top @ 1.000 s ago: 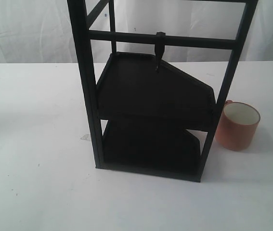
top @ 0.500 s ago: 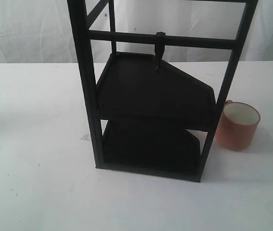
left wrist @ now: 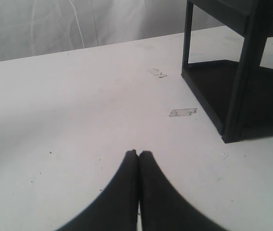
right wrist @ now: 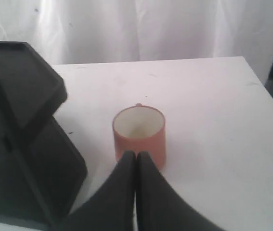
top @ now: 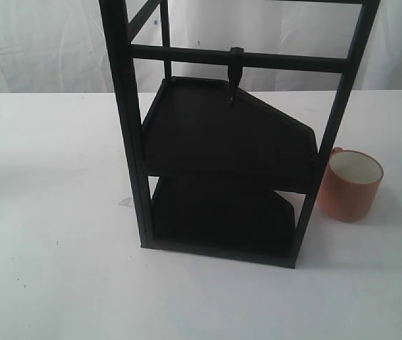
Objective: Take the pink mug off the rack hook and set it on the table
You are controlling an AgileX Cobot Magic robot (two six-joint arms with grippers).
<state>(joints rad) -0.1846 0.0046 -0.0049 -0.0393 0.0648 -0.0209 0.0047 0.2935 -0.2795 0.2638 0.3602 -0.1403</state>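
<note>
While the left gripper (left wrist: 138,154) is held well above the table (top: 52,212), its two dark fingers pressed flat together, a small scrap of clear tape (left wrist: 183,112) lies on the white, speckled top near the rack's foot. The tall black rack (top: 131,142) stands mid-table with two dark shelves, and the rack hook (top: 235,74) points down from the crossbar, bare. Just right of the frame, beside its right front post, the pink mug (top: 349,185) stands upright on the tabletop. It is a salmon-pink cylinder, matte, white inside, mouth up, with its thin loop handle turned toward the post. The right gripper (right wrist: 136,155) is well back from the mug and above it, its fingers closed against each other and not around the mug. The tips do not touch the mug's wall.
</note>
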